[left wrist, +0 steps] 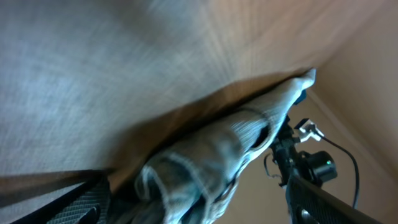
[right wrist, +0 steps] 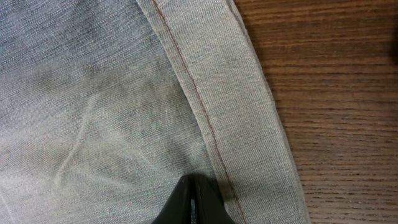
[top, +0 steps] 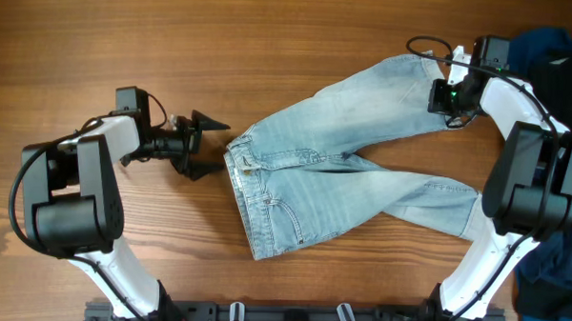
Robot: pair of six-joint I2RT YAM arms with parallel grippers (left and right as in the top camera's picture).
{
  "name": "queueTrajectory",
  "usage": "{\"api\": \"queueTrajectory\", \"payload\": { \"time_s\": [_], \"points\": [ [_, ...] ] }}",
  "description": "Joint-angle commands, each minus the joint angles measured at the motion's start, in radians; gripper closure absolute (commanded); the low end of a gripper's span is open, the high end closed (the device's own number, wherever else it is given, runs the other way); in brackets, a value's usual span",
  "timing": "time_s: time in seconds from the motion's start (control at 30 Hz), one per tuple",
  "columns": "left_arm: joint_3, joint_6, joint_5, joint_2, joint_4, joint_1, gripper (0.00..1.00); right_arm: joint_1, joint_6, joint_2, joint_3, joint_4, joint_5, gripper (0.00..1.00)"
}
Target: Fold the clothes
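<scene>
now the jeans lie spread on the wooden bench between the two arms, waistband toward the left end effector and the two legs running off toward the right, forking apart from the crotch. the left end effector stands with its fingers spread wide, just beside the waistband edge and not touching it in the overhead view; its wrist view shows the bunched waistband close in front, blurred. the right end effector sits over the cuff of the upper leg, fingers pressed together with their tips down on the denim just inside the hem; whether cloth is pinched between them cannot be told. the jeans are light blue, faded, with stitched pockets near the waist, reddish thread along the hemmed cuff, and soft wrinkles across the legs.
</scene>
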Motion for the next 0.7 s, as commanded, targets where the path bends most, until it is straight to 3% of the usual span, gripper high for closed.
{"api": "queueTrajectory", "payload": {
  "time_s": [0.0,0.43,0.67],
  "points": [
    [-0.021,-0.058,0.061,0.014,-0.014,0.001,0.08,0.007,0.012,0.09,-0.062,-0.031,0.05,0.96],
    [-0.021,-0.224,0.007,0.014,0.05,-0.056,0.08,0.007,0.015,0.09,-0.062,-0.032,0.049,0.96],
    [-0.021,-0.323,-0.147,0.014,0.118,-0.13,0.23,0.007,0.014,0.09,-0.062,-0.033,0.05,0.96]
  ]
}}
